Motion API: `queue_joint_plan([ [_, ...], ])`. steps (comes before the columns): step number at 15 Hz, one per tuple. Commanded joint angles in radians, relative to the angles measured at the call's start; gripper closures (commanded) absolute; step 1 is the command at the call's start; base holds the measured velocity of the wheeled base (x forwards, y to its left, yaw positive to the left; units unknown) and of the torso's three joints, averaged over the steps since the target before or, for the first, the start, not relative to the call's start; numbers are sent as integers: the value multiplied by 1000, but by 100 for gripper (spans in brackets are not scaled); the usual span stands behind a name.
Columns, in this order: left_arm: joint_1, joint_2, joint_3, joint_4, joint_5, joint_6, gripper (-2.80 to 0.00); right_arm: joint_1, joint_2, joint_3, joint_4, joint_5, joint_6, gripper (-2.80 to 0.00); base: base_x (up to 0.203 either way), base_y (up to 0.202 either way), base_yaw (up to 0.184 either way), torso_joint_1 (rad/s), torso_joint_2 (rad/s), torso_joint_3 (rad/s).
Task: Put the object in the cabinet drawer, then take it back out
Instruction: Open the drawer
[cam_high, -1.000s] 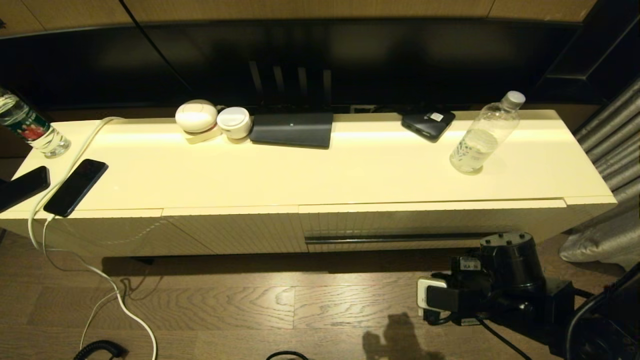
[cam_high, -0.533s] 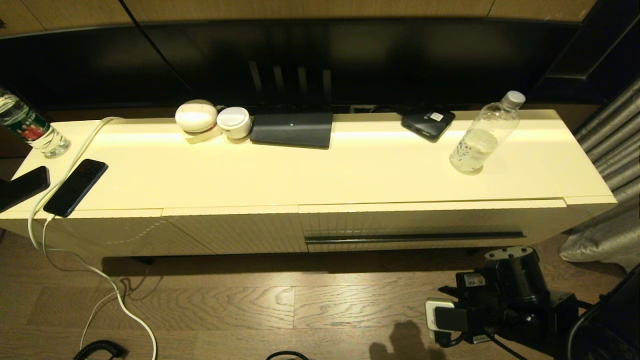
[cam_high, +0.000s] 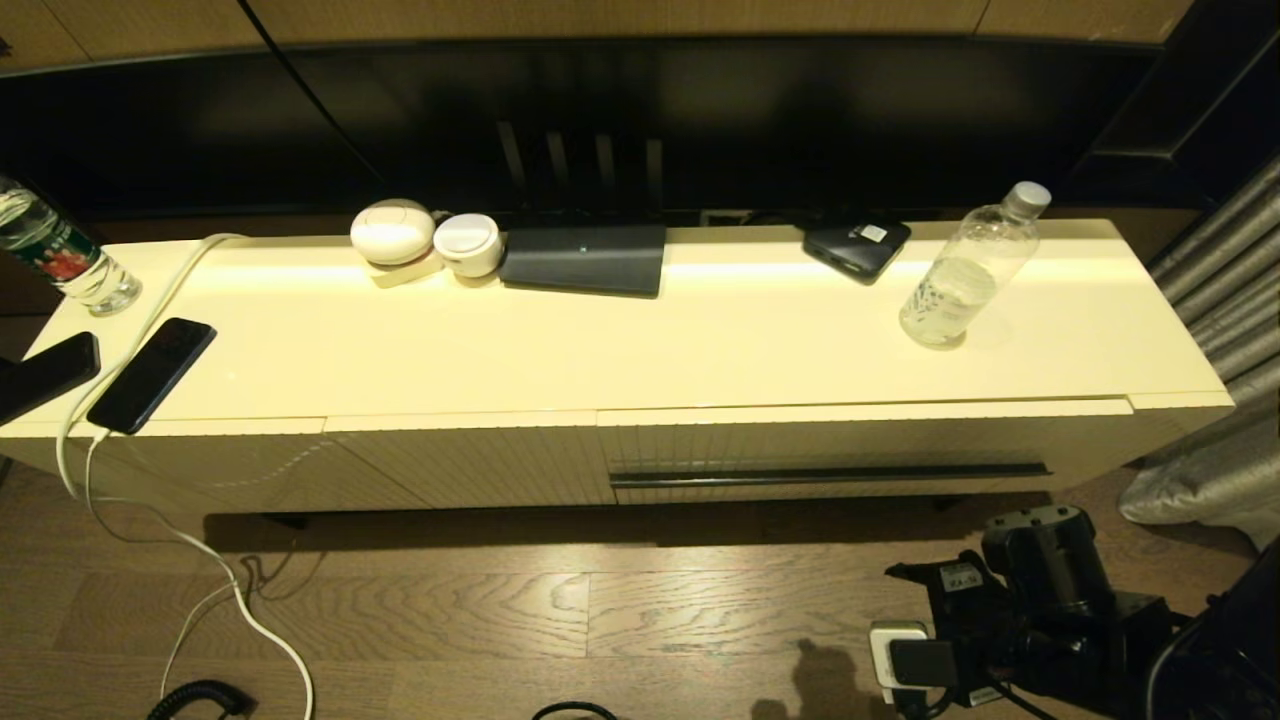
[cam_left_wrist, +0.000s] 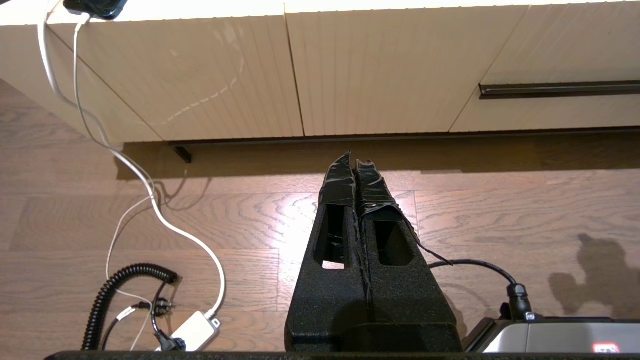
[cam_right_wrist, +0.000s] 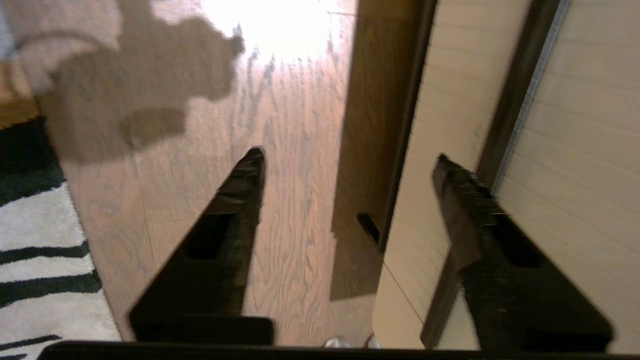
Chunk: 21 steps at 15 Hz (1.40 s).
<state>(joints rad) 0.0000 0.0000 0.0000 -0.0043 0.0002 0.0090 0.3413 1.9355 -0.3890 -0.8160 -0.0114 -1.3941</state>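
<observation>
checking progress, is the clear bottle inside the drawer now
No, the clear bottle stands upright on the cabinet top, and the drawer is closed.

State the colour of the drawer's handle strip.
Dark, near black, on the cream ribbed drawer front; the handle strip shows best in the head view.

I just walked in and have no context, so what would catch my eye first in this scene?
Probably the clear water bottle standing alone near the right end of the long cream cabinet top. Below it, the drawer with the dark handle strip is closed, and the right gripper hangs open low over the floor before it.
</observation>
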Motion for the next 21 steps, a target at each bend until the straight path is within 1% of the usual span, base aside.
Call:
queue_joint_plan([
  [1,0,0,2,0,0,0,0,-20,44,-18,-5,29,-26,-280,0,0,0,0,0,0],
  [4,0,0,2,0,1,0,0,-44,88,-59,-4,36,-27,-280,0,0,0,0,0,0],
  [9,0,0,2,0,1,0,0,-77,129,-126,-5,82,-29,-280,0,0,0,0,0,0],
  [12,0,0,2,0,0,0,0,-102,149,-165,-5,118,-73,-280,0,0,0,0,0,0],
  [16,0,0,2,0,0,0,0,-116,197,-189,-45,122,-80,-280,0,0,0,0,0,0],
  [21,0,0,2,0,1,0,0,-135,243,-247,-46,138,-99,-280,0,0,0,0,0,0],
])
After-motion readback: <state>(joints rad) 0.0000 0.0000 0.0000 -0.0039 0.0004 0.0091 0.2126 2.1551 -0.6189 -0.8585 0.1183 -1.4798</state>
